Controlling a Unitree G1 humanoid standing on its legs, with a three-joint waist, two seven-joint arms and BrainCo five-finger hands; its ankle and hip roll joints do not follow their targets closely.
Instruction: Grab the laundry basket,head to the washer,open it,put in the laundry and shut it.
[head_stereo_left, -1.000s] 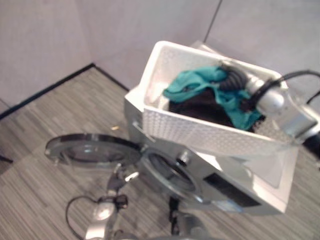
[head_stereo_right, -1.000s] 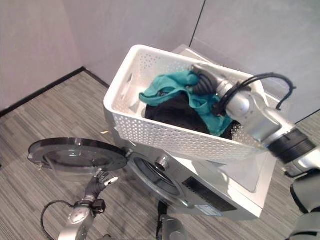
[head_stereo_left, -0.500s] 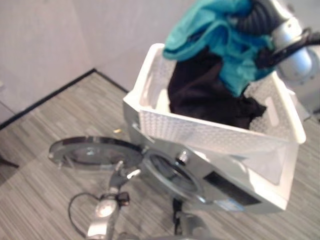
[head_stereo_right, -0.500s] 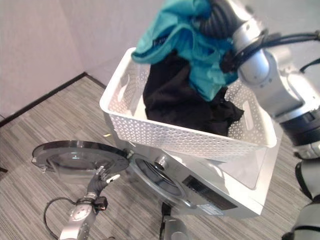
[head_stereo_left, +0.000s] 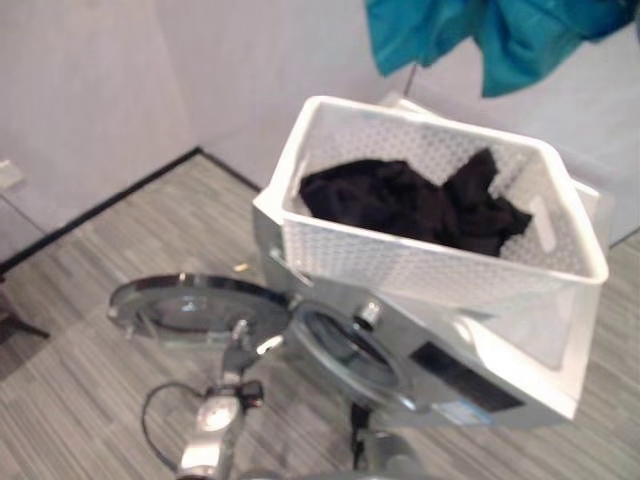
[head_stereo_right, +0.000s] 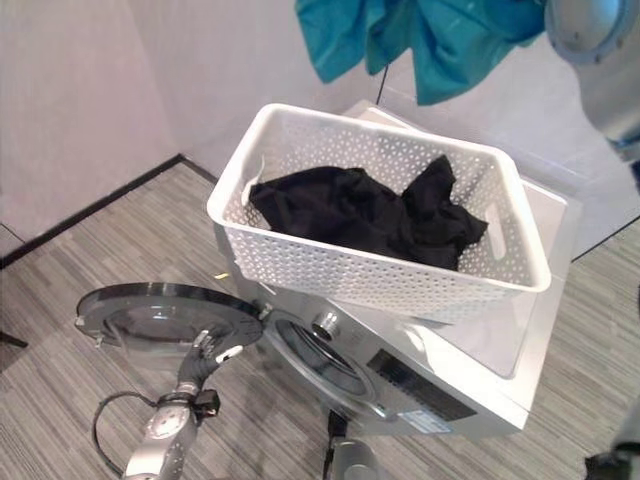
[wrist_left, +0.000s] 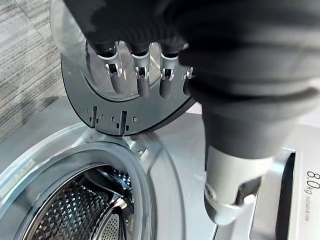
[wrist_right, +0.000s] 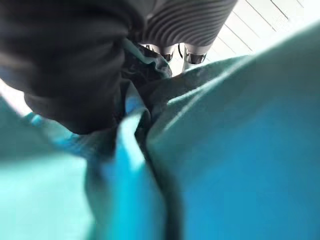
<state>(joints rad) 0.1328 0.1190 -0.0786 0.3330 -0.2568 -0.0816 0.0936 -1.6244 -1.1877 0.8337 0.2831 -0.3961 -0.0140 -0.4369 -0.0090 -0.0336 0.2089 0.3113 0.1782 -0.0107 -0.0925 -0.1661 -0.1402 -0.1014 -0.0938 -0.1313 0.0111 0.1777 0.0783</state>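
Basket (head_stereo_right: 380, 275) atop washer (head_stereo_right: 440, 385), door (head_stereo_right: 160, 315) open

The basket (head_stereo_right: 380, 275) sits on top of the washer (head_stereo_right: 450, 390), with one garment (head_stereo_right: 360, 215) lying inside it. A second garment (head_stereo_right: 420, 35) hangs above the basket. The washer door (head_stereo_right: 160, 315) stands swung out to the left of the drum opening (wrist_left: 75, 210), the left hand (head_stereo_right: 205, 362) just before it.
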